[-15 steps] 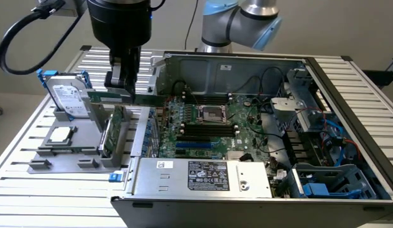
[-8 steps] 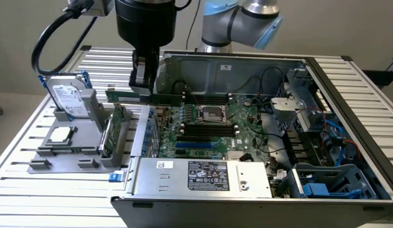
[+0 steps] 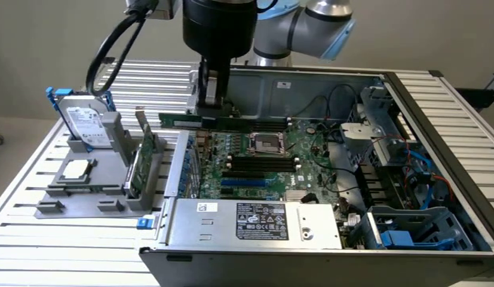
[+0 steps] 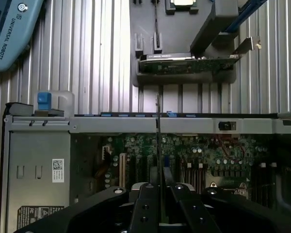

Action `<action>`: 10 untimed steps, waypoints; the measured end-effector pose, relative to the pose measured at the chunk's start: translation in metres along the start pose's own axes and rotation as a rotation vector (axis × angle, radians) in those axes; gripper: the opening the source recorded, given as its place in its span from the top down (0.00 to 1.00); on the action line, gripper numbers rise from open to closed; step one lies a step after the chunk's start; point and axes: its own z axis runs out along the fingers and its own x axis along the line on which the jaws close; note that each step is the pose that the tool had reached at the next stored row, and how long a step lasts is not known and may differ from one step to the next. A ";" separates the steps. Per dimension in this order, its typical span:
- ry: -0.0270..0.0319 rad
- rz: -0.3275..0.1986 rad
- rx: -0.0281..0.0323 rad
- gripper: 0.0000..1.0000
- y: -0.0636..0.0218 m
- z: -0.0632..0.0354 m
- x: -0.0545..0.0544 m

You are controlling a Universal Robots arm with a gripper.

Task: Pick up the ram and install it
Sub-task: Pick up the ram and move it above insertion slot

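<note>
Claw [image 3: 208, 110] closed on the ram [image 3: 247, 124], gripping its upper edge near the middle, stick level and on edge, over the far part of the motherboard [image 3: 263, 164] in the open computer case [image 3: 310, 89].

Open grey metal computer case [image 3: 327, 81] sits under the gripper [image 3: 208, 110], with the green motherboard [image 3: 267, 164] just below it. Silver power-supply box with white label [image 3: 255, 222] lies nearer the camera, well apart. Off to the exterior view's left of the gripper, a grey plastic fixture [image 3: 75, 194] carries a silver hard drive with blue rails [image 3: 83, 122], an upright green expansion card [image 3: 143, 161] and a square silver processor [image 3: 77, 170]. Slatted aluminium table [image 3: 458, 113] is under everything.
</note>
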 end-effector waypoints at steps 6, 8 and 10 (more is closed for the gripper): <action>0.0000 0.000 -0.0010 0.85 -0.0259 -0.0035 -0.002; 0.0010 0.000 -0.0028 0.85 -0.0330 -0.0041 -0.004; 0.0062 0.001 -0.0042 0.85 -0.0385 -0.0032 -0.007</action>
